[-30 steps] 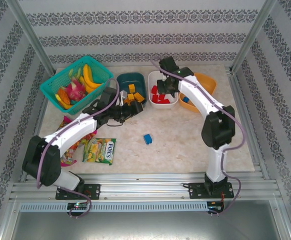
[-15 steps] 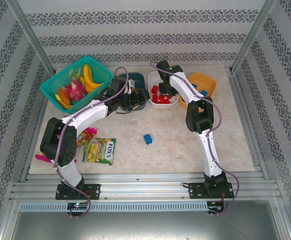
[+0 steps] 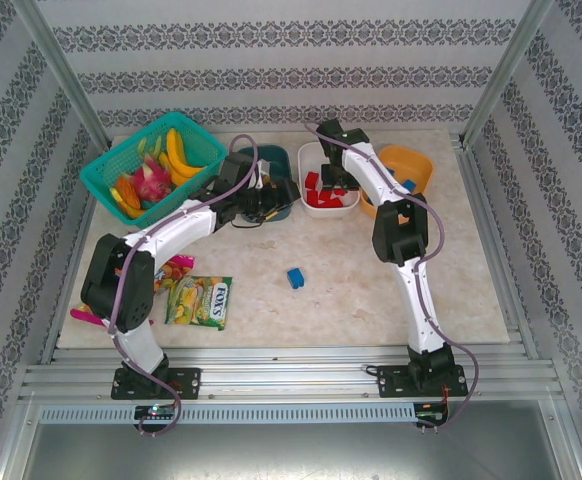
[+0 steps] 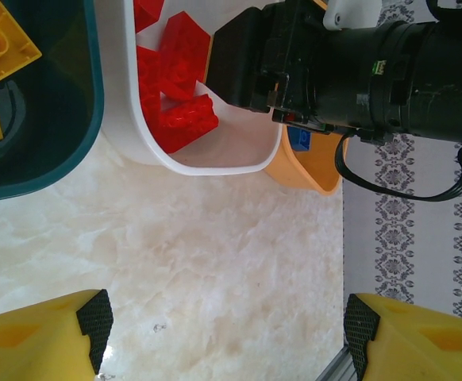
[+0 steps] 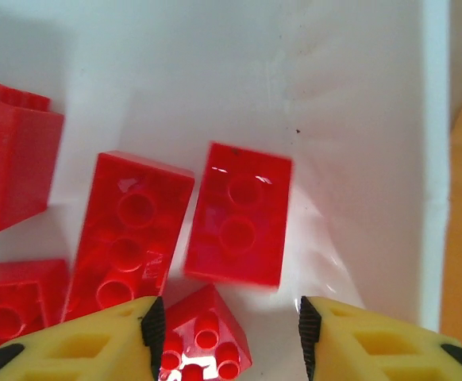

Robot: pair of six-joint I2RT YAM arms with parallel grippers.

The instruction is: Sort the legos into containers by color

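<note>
My right gripper (image 3: pixel 334 181) (image 5: pixel 227 333) hangs open over the white container (image 3: pixel 328 211) (image 5: pixel 215 71). Several red legos (image 5: pixel 128 238) lie on its floor. One red brick (image 5: pixel 239 214) looks blurred just past the fingertips, and a small one (image 5: pixel 203 337) lies beside the left pad. My left gripper (image 3: pixel 271 205) (image 4: pixel 227 325) stands open over bare table beside the dark teal container (image 3: pixel 276 152) (image 4: pixel 56 159), which holds yellow legos (image 4: pixel 1 40). The orange container (image 3: pixel 416 160) (image 4: pixel 310 171) holds a blue lego (image 4: pixel 298 139). Another blue lego (image 3: pixel 295 277) lies loose mid-table.
A bright teal basket (image 3: pixel 111 165) of toy fruit stands at the back left. Candy bags (image 3: pixel 201 300) lie at the front left. The right arm's black wrist (image 4: pixel 358 71) hangs over the white container. Metal rails edge the table.
The right gripper's jaws have come apart over the white container, and a red brick lies blurred below them. Both arms have shifted posture; the left gripper now sits by the teal container.
</note>
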